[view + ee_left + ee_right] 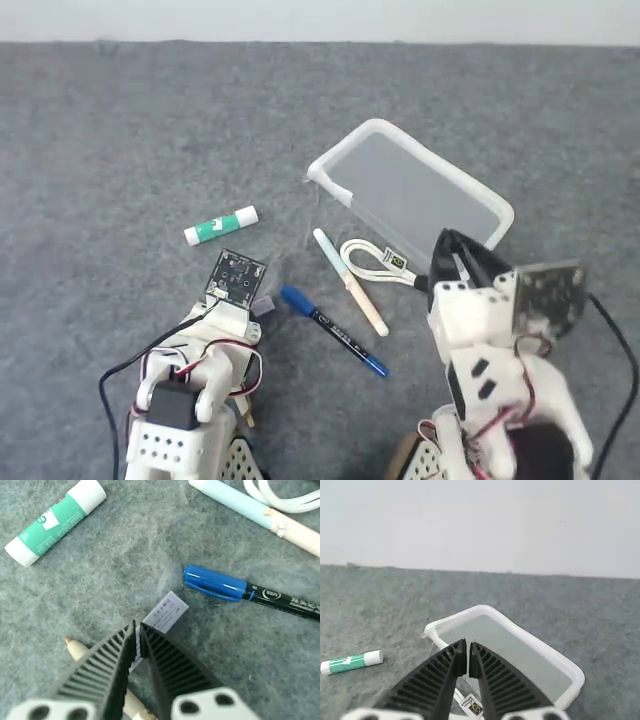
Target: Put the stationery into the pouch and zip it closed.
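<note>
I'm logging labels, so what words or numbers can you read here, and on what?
Glue stick: label print, too blurred to read.
Blue marker: white barrel print, too blurred.
Eraser: tiny label print, unreadable.
Cord tag: too small.
Nothing can be quoted.

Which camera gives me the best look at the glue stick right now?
Left wrist view: the glue stick lies whole and close. High view has it whole but farther off; right wrist view has it far off at the frame edge.

Grey felt tabletop [120, 130], white wall [480, 520]
</note>
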Controlling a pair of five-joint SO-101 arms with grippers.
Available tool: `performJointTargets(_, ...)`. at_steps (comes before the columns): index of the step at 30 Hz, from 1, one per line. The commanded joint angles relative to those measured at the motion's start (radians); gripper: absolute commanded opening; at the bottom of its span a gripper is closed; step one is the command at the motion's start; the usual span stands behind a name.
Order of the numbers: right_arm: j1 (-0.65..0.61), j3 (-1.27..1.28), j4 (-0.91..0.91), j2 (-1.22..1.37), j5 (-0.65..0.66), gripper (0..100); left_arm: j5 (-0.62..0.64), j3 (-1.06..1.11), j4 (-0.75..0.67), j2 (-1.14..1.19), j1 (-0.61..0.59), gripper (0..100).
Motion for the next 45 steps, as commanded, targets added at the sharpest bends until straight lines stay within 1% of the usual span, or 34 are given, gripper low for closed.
performJointTargets(1, 0.013, -0.152, 0.047, 0.223, -0.064, 0.9, 0.0, -0.015, 0.005, -0.015, -0.002, 1)
performJointTargets(3, 0.013, -0.181, 0.07, 0.343, -0.123, 0.9, 0.0, -0.015, 0.005, -0.015, -0.002, 1)
performJointTargets(8, 0.013, -0.189, 0.094, 0.653, -0.184, 2.0, 0.0, -0.015, 0.005, -0.015, -0.002, 1)
performJointTargets(10, 0.013, -0.189, 0.096, 0.769, -0.226, 6.9, 0.0, -0.015, 0.005, -0.015, -0.002, 1)
performJointTargets(13, 0.013, -0.189, 0.09, 0.917, -0.316, 17.3, 0.0, -0.015, 0.005, -0.015, -0.002, 1)
performJointTargets(15, 0.004, -0.198, 0.085, 0.998, -0.351, 20.6, 0.0, -0.015, 0.005, -0.015, -0.002, 1)
performJointTargets(20, -0.015, -0.269, 0.085, 1.152, -0.427, 17.8, 0.0, -0.015, 0.005, -0.015, -0.002, 1)
performJointTargets(28, -0.015, -0.376, 0.084, 1.353, -0.557, 18.0, 0.0, -0.015, 0.005, -0.015, -0.002, 1)
performJointTargets(37, -0.007, -0.535, 0.084, 1.612, -0.577, 18.1, 0.0, -0.015, 0.005, -0.015, -0.002, 1)
performJointTargets(41, 0.01, -0.614, 0.085, 1.721, -0.643, 18.1, 0.0, -0.015, 0.005, -0.015, -0.002, 1)
performJointTargets(45, 0.033, -0.666, 0.087, 1.801, -0.652, 18.1, 0.0, -0.015, 0.005, -0.015, -0.002, 1)
